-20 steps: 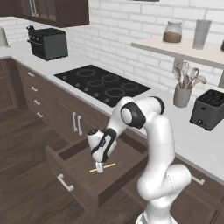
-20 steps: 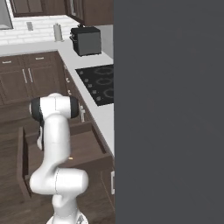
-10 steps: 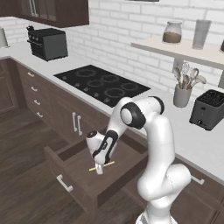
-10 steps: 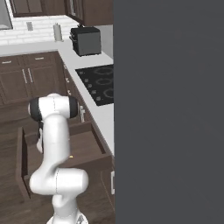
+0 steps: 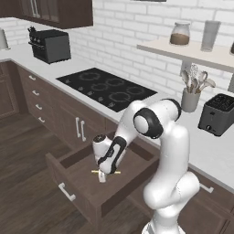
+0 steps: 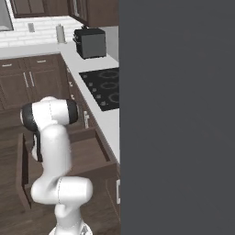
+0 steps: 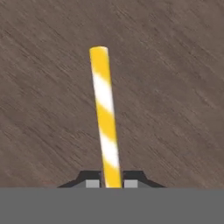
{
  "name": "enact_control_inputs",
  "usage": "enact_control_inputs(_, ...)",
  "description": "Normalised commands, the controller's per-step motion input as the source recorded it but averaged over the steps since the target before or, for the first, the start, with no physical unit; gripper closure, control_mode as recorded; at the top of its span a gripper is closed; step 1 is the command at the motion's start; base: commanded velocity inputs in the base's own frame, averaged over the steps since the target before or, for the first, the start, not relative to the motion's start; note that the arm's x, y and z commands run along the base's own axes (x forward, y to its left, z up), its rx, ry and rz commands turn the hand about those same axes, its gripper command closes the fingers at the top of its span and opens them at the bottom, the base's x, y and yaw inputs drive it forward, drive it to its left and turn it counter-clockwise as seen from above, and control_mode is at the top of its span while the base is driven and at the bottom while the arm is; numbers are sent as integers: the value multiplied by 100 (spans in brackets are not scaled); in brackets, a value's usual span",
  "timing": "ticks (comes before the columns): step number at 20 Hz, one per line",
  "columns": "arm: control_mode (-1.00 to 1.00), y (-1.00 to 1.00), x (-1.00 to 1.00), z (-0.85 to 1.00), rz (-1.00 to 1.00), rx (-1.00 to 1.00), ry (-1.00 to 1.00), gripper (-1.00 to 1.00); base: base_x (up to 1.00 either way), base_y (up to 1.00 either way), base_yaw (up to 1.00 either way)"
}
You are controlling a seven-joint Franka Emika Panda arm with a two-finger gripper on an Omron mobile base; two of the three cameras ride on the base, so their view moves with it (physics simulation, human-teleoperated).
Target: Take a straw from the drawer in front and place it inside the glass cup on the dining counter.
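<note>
The wide dark-brown drawer (image 5: 80, 189) stands pulled open below the worktop, its silver handle (image 5: 66, 192) facing the floor side. The yellow straw (image 5: 106, 172), striped with white, is held in my gripper just off the drawer's floor. My gripper (image 5: 102, 177) reaches down into the drawer right over it. In the hand view the straw (image 7: 107, 127) runs straight up from between the two fingertips, and my gripper (image 7: 112, 183) is shut on it nearer its middle. From the right base view my own arm hides the hand, and the open drawer (image 6: 89, 156) shows behind it.
A black cooktop (image 5: 107, 87) lies in the white worktop behind the drawer. A dark toaster oven (image 5: 50, 45) stands far left, a utensil pot (image 5: 189, 98) and toaster (image 5: 219, 114) at right. A flat dark grey panel (image 6: 176, 114) blocks the right half of the right base view.
</note>
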Motion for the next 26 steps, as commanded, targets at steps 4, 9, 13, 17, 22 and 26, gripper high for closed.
enact_control_inputs(4, -100, 16, 0, 100, -22, 6, 0, 100, 0, 0, 0)
enact_control_inputs(9, -100, 16, 0, 100, -28, 1, 5, 100, 0, 0, 0)
enact_control_inputs(13, -100, 5, 0, 100, -35, 0, 9, 100, 0, 0, 0)
enact_control_inputs(17, -100, 0, -1, 100, -36, 0, 10, 100, 0, 0, 0)
enact_control_inputs(22, -100, -29, -21, 100, -30, 0, 10, 100, 0, 0, 0)
enact_control_inputs(26, -100, -38, -38, 84, -21, 0, 1, 100, 0, 0, 0)
